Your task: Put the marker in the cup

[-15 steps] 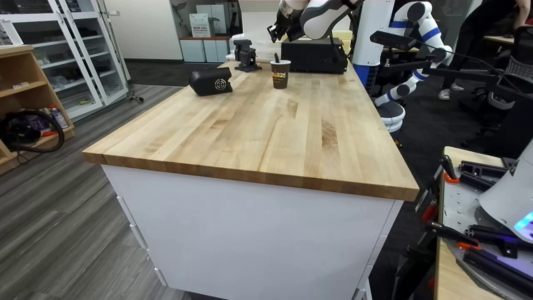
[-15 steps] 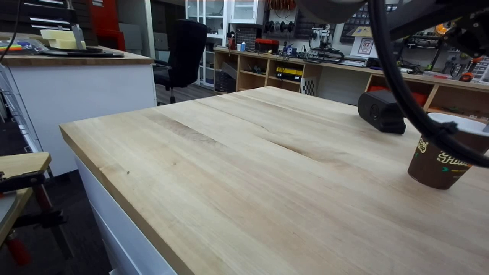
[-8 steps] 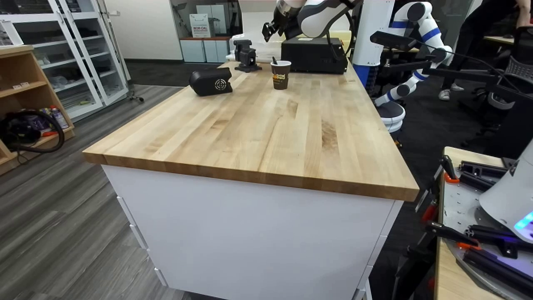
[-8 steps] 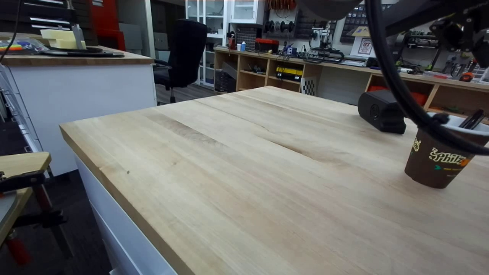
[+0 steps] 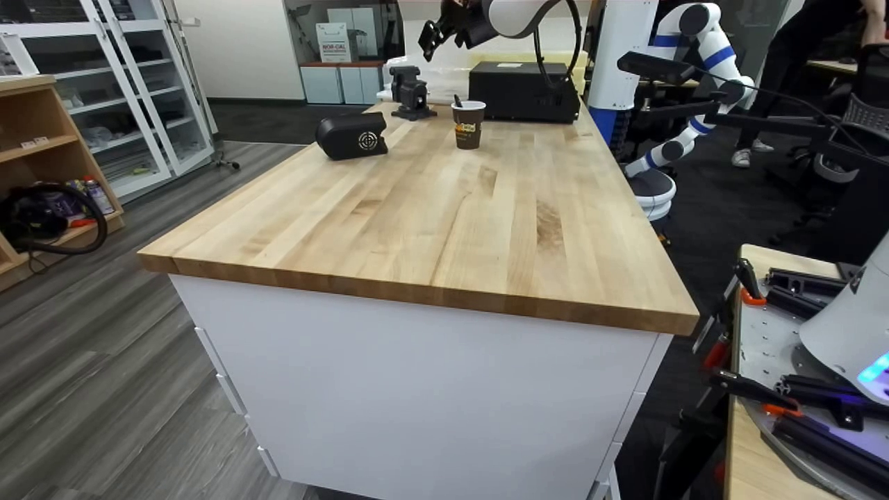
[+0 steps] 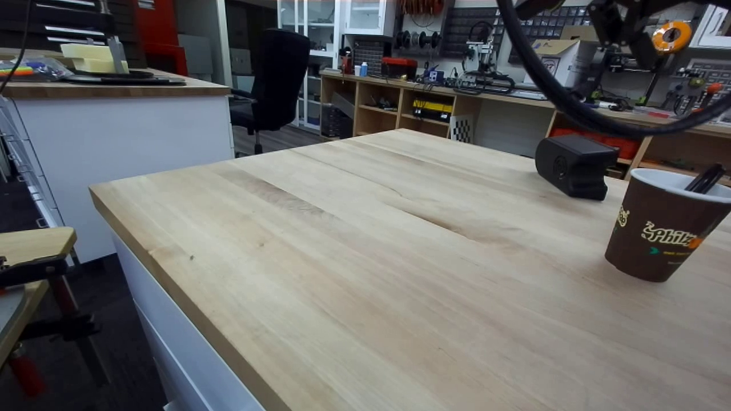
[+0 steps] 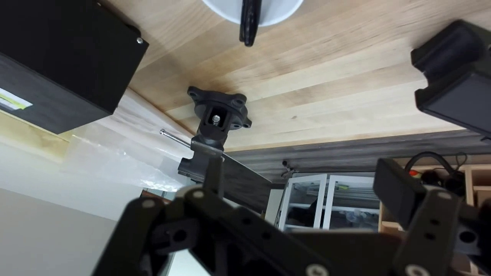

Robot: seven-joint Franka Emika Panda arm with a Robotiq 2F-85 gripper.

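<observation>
The dark brown cup [image 5: 468, 130] [image 6: 657, 237] with a pale rim [image 7: 282, 13] stands upright on the wooden table [image 5: 424, 222]. Inside it is the black marker [image 5: 458, 101] [image 6: 707, 178] [image 7: 249, 25], tilted against the rim with its upper end sticking out. The cup hides its lower part. My gripper [image 7: 307, 184] has its fingers wide apart and nothing between them. In both exterior views the gripper [image 5: 429, 40] [image 6: 625, 37] is up in the air, well above the table and apart from cup and marker.
A black boxy device [image 5: 351, 136] [image 6: 574, 165] [image 7: 454, 73] lies near the cup. A small dark vise [image 5: 411, 94] [image 7: 215, 119] and a large black box [image 5: 524, 92] [image 7: 65, 57] stand at the table's far end. The arm's black cable [image 6: 548, 85] loops over the table.
My gripper has risen and moved away from the cup. The marker went from near upright to leaning on the rim. The cup shifted slightly, then stayed still.
</observation>
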